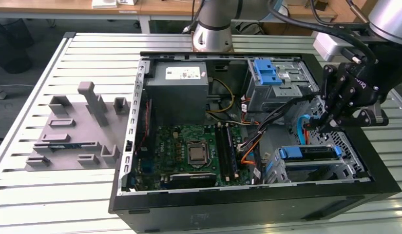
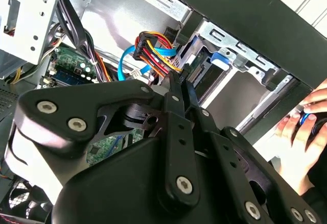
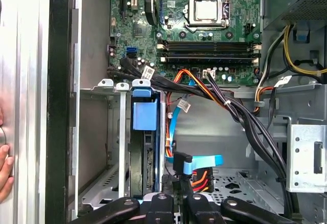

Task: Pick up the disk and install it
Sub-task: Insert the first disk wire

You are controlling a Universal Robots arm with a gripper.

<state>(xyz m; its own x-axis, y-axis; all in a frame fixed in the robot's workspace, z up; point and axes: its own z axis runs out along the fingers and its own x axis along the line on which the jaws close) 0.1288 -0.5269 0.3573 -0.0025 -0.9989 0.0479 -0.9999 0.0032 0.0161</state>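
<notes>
— Exterior view first: where's the drive?

— Read the open black computer case (image 1: pixel 317 207) as a clock face. The flat silver-grey disk with blue side rails (image 1: pixel 311 153) sits at about four o'clock, on edge in the metal drive cage (image 1: pixel 344 168), its blue end facing up.

— And the arm?

— The black gripper (image 1: pixel 323 126) hangs at about three o'clock, just above that cage, tips pointing down into the case. The grey boxy power supply (image 1: pixel 178 87) is at eleven, the green motherboard (image 1: pixel 194 151) around seven.

— Fingers spread?

— No. In the second wrist view the gripper (image 2: pixel 181 81) has its two fingers (image 2: pixel 174 101) drawn together, with barely a slit between them. Whether they pinch anything, I cannot tell. Their tips are right by a bundle of red, yellow and black wires (image 2: pixel 153 45).

— Is the disk touching them?

— Apart, I'd say. In the first wrist view the disk (image 3: pixel 148 168) stands in its cage slot beside the gripper (image 3: pixel 176 191), and a black plug on a flat blue cable (image 3: pixel 204 162) lies just beyond the tips.

— Anyone nearby?

— A person's hand (image 2: pixel 306 122) is outside the case wall.
</notes>
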